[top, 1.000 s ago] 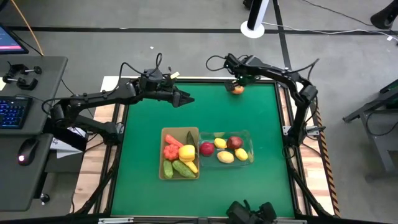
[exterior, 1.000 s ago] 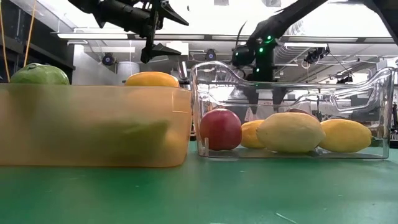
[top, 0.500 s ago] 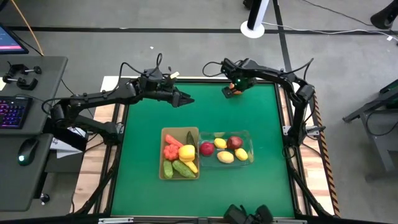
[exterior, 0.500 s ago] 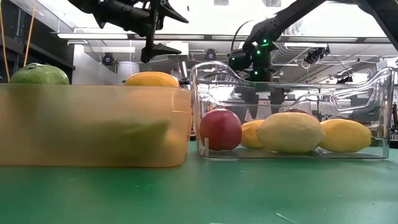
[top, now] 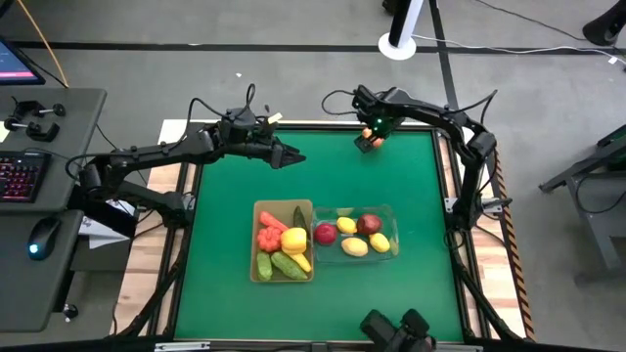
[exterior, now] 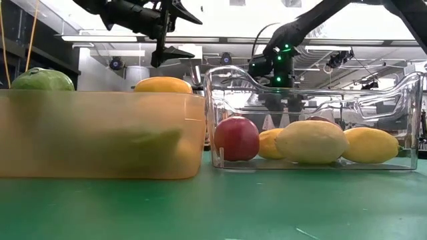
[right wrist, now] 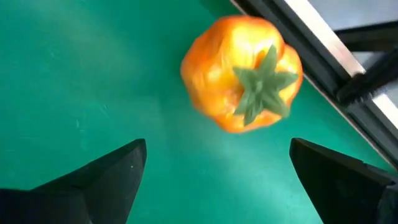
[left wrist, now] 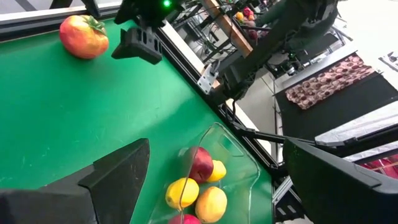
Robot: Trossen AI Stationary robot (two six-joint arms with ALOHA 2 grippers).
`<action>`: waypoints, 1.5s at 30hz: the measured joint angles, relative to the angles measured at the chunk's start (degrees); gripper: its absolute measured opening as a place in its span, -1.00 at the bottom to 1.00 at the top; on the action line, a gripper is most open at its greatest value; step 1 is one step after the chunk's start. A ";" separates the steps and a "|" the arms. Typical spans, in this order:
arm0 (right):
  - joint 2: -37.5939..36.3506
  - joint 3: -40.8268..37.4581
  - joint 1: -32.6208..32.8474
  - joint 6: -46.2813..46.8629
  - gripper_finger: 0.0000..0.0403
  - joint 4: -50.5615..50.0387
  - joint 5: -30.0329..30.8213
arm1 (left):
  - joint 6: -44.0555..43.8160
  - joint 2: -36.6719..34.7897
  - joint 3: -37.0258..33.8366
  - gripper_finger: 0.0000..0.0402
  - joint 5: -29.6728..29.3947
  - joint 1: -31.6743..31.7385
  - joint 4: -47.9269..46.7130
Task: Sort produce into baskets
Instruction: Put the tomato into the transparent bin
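An orange-red tomato [right wrist: 239, 71] with a green stalk sits on the green mat close to the table's far edge; from the left wrist it shows as the same tomato [left wrist: 83, 36]. My right gripper [right wrist: 217, 149] hangs open just above it, fingers pointing down, touching nothing; from above, the right gripper [top: 370, 135] covers most of the fruit. My left gripper [top: 295, 156] waits open in the air over the mat's far left part. The tan basket [top: 262, 210] holds vegetables, and the clear basket [top: 393, 233] next to it holds lemons and apples.
The two baskets stand side by side in the middle of the mat toward its near edge. The table's metal frame rail [right wrist: 298, 31] runs right behind the tomato. Bare green mat [top: 391, 181] lies between the tomato and the baskets.
My right gripper has shifted over the tomato, rolled about its own axis and come slightly lower, staying open. The tomato has stayed in place.
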 joint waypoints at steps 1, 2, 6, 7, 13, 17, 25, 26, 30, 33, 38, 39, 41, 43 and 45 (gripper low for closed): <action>0.00 0.00 -0.59 -0.69 0.94 0.51 -1.17 | 0.00 0.00 0.00 0.77 0.00 0.00 0.00; 0.00 0.00 -1.24 -1.28 0.94 1.00 -2.67 | 0.00 0.00 -0.01 0.77 0.00 0.00 -0.01; -0.02 0.00 -3.64 -1.56 0.94 4.52 -4.72 | -0.02 0.00 -0.01 0.77 0.00 0.00 -0.02; -0.02 0.00 -4.20 -1.09 0.94 5.49 -4.66 | -0.02 0.00 -0.01 0.77 0.00 0.00 -0.01; 0.33 0.09 -6.52 3.72 0.94 9.02 -4.64 | -0.02 0.00 0.01 0.77 -0.13 0.00 -0.04; 2.73 0.09 -6.79 7.00 0.94 8.99 -4.66 | 0.00 0.00 -0.01 0.77 -0.17 0.00 -0.04; 7.03 0.09 -6.34 10.27 0.94 12.13 -4.22 | -0.48 0.00 -0.01 0.77 -0.22 0.00 -0.12; 7.45 0.09 -6.33 10.66 0.94 11.99 -4.02 | -0.52 0.00 -0.01 0.77 -0.22 0.00 -0.14; 8.61 0.22 -6.27 10.85 0.94 11.95 -3.07 | -0.55 0.00 -0.01 0.77 -0.22 0.00 -0.18; 8.83 0.22 -6.08 10.33 0.94 11.80 -3.24 | -0.44 0.00 -0.01 0.77 -0.22 0.00 -0.42; 8.87 0.20 -5.88 8.90 0.94 10.41 -5.24 | -0.56 0.00 -0.01 0.77 -0.22 0.00 -0.57; 8.87 0.20 -5.72 8.90 0.93 10.17 -5.32 | -1.20 0.01 -0.05 0.77 -0.14 0.00 0.21; 8.88 0.20 -5.31 8.85 0.92 9.59 -5.37 | -2.55 -0.05 -0.05 0.77 1.04 0.00 4.38; 8.90 0.18 -4.91 8.36 0.87 9.28 -5.93 | -3.13 -0.56 -0.05 0.77 3.25 0.00 10.75; 8.63 0.10 -4.35 7.39 0.78 8.91 -6.04 | -4.60 -1.40 -0.03 0.77 3.89 -0.01 15.92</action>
